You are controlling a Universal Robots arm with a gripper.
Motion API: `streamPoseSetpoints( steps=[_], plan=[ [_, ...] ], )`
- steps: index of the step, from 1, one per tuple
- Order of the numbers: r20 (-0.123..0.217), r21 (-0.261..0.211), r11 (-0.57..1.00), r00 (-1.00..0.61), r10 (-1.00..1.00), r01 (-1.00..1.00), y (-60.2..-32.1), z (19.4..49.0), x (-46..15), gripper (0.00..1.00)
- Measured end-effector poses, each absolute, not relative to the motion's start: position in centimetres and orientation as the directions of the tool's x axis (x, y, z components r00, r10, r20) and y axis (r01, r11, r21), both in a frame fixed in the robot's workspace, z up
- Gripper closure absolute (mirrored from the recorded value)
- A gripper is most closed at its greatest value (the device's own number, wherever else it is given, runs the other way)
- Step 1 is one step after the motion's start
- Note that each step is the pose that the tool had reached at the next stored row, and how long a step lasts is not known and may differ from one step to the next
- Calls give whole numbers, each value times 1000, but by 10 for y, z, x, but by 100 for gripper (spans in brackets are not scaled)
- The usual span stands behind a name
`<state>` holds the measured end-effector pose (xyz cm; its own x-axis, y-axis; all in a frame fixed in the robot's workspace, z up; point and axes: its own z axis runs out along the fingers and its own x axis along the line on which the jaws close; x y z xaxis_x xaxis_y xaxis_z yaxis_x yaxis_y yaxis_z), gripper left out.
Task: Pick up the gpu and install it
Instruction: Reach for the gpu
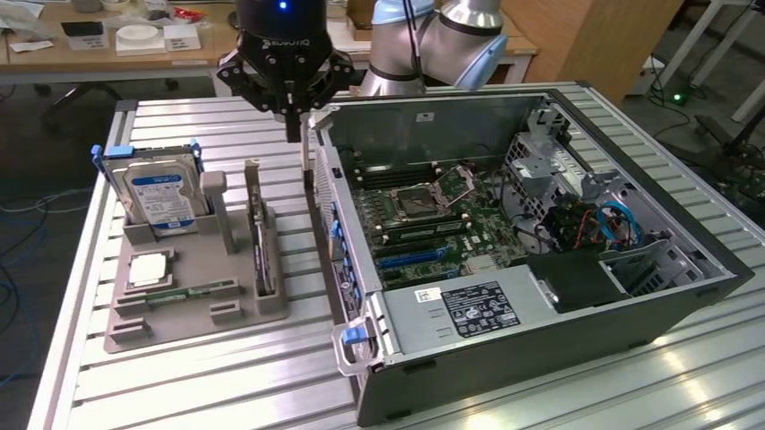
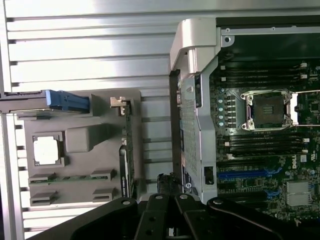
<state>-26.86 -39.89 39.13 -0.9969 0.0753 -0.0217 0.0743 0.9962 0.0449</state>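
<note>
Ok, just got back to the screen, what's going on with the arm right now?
The arm's end effector is shut and hangs above the table, over the gap between the grey parts holder and the open computer case, close to the case's side wall. I can see nothing in its grip. The gpu stands on edge in its slot in the holder, beside the hard drive, so it has not been picked up yet.

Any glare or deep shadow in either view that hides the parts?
Exterior view: overhead light glares off the slatted table beside the computer case, and the case interior is evenly lit. Wrist view: the table washes out to white in bands, and the gripper reads as a dark silhouette.
</note>
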Motion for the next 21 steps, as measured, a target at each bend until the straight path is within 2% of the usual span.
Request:
streamPoseSetpoints(
  steps=[21],
  plan=[
    [-21, 45, 996, -997, 75, 74, -399, 391, -288, 90]
  ],
)
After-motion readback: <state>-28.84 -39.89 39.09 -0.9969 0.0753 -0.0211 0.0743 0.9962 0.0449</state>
